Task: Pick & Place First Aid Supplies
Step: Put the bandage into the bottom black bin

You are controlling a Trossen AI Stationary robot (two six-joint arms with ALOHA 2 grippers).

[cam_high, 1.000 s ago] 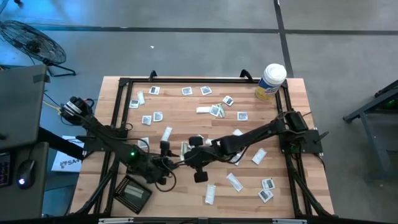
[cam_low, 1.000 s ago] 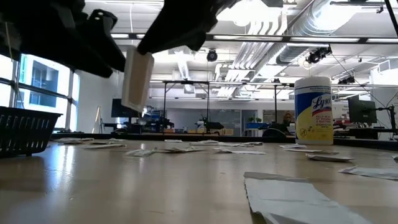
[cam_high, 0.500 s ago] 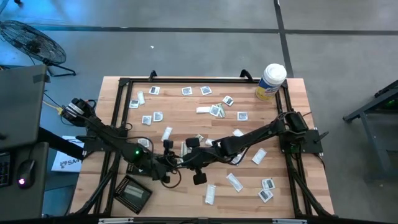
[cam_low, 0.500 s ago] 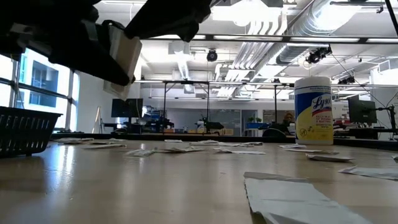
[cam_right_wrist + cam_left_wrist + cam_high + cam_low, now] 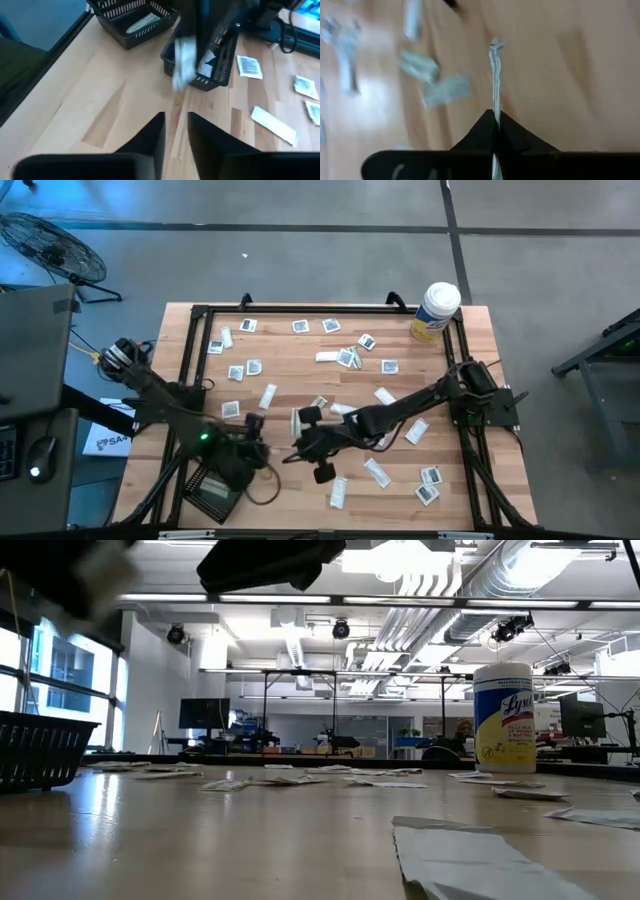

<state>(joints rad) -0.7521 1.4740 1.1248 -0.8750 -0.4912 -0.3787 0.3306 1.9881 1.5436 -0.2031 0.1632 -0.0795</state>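
First aid supplies [image 5: 345, 358] lie scattered flat over the wooden table as small white and grey packets. My left gripper [image 5: 495, 117] is shut on one thin white packet [image 5: 494, 75], seen edge-on. In the high view my left gripper [image 5: 252, 448] is at the near left, beside a black mesh tray [image 5: 213, 490]. My right gripper [image 5: 176, 120] is open with nothing between its fingers. In the high view my right gripper [image 5: 293, 450] is just right of the left one. In the right wrist view the packet [image 5: 185, 60] shows blurred in front of a tray [image 5: 215, 65]. My left gripper pinches the white packet between its two fingers by one end [image 5: 494, 111]. The rest of the packet sticks out past the fingertips, edge-on. It is lifted clear of the table.
A second black mesh tray [image 5: 132, 20] with square packets in it stands beyond the first. A large white canister with a yellow label [image 5: 435, 310] stands at the far right corner. A black frame [image 5: 200, 315] runs around the table top.
The white packet hung below my right gripper above the table. My left gripper has come in and taken hold of it. My right gripper has let go. My left gripper has then carried the packet toward the table's near left, toward the tray.
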